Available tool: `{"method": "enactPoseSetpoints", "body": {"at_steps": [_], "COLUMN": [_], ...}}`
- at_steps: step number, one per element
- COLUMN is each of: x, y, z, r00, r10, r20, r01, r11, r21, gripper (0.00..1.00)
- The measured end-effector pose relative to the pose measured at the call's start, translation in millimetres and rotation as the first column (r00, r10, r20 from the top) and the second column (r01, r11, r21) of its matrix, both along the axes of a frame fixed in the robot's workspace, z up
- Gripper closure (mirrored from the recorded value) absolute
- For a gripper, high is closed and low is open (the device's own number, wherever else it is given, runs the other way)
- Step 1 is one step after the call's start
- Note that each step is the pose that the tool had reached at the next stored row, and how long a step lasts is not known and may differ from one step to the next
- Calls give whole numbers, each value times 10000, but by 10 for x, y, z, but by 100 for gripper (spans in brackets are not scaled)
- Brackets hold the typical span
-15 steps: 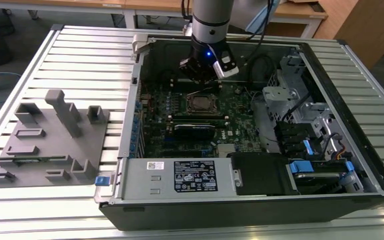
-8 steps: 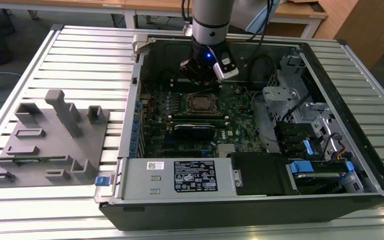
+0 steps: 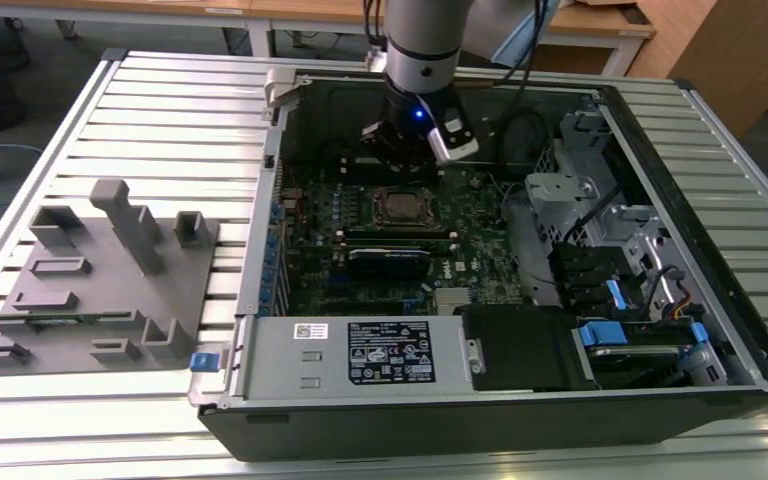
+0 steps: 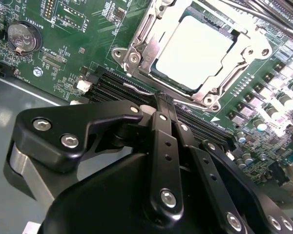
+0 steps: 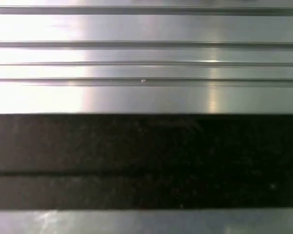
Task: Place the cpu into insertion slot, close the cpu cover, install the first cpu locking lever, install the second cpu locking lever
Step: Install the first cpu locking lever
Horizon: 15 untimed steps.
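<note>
The pincer (image 4: 162,100) is seen pinched narrow, its black fingertips pressed together with nothing gripped. In the exterior view the pincer (image 3: 406,158) is hung just at 12 o'clock of the insertion slot (image 3: 381,208), near it. One cpu (image 4: 193,48) is seated in the slot: flat, square, with a dull pale-grey metal top. One cpu cover (image 4: 232,66), a thin shiny silvery frame, is laid around the cpu's edges. Whether the levers are latched cannot be told. The socket is carried by a green motherboard (image 4: 88,44), where one round silver coin cell (image 4: 22,36) and long black ribbed slots (image 4: 117,87) are noted. One open black case (image 3: 491,430) is set on a slatted metal desk (image 3: 157,110). One grey moulded holder block (image 3: 104,280) is placed at 9 o'clock of the case.
</note>
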<state>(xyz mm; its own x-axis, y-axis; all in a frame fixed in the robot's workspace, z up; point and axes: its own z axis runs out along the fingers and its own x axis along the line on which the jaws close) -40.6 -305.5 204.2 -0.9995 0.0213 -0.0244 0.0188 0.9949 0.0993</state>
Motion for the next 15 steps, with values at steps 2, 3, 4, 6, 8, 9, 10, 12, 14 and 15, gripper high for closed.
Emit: {"method": "enactPoseSetpoints", "body": {"at_steps": [2,3,4,6,8,9,10,12,14,15], "x": [7,11,15,17,17,17,17,17,17,17], "y": [0,0,0,3,10,16,19,20,21,21], "z": [-6,-9,-11,-14,-14,-15,-16,-16,-18,-19], "r00": [10000,10000,10000,10000,10000,10000,10000,10000,9999,9997], "r10": [1,0,0,-1,0,-1,0,-19,-152,-260], "r20": [0,-1,-1,1,0,0,0,0,0,0], "r01": [-1,0,0,1,0,1,0,19,152,260], "r11": [10000,10000,10000,10000,10000,10000,10000,10000,9999,9997], "r21": [-1,-2,-2,-1,-3,-3,-2,-2,-4,-4], "gripper": [89,89,89,89,89,89,89,89,89,89]}}
